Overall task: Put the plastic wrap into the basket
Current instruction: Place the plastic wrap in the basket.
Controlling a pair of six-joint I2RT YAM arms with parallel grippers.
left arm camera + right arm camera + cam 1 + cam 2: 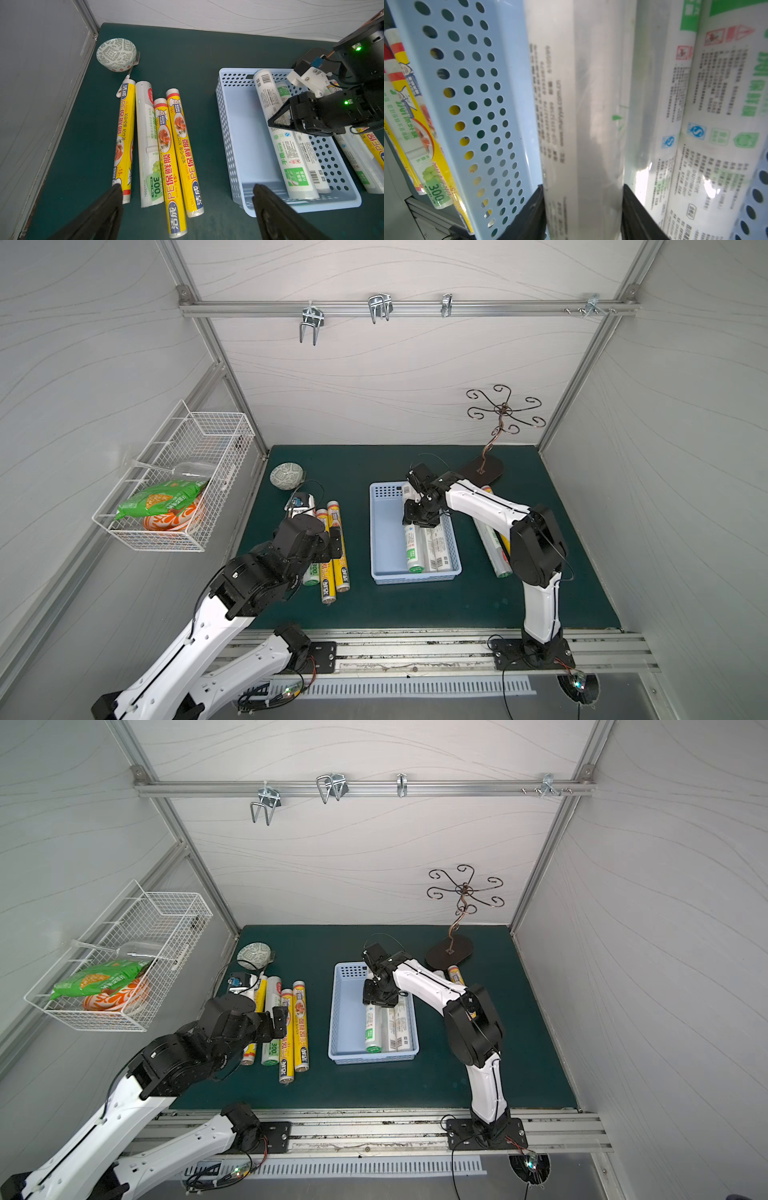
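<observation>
You read "PE保鲜膜" and "洁成" on the yellow rolls (182, 153) by the mat's (207, 52) left edge, "300" on the clear roll (146, 141) among them, "手撕" on the white roll (291, 153) in the basket (230, 135)

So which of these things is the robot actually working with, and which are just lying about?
In the job: plastic wrap rolls; light blue basket; right gripper, shut on a clear roll; left gripper, open.

Lying about: patterned bowl, fork, white wire basket, snack bag, hook stand, wall hooks.
</observation>
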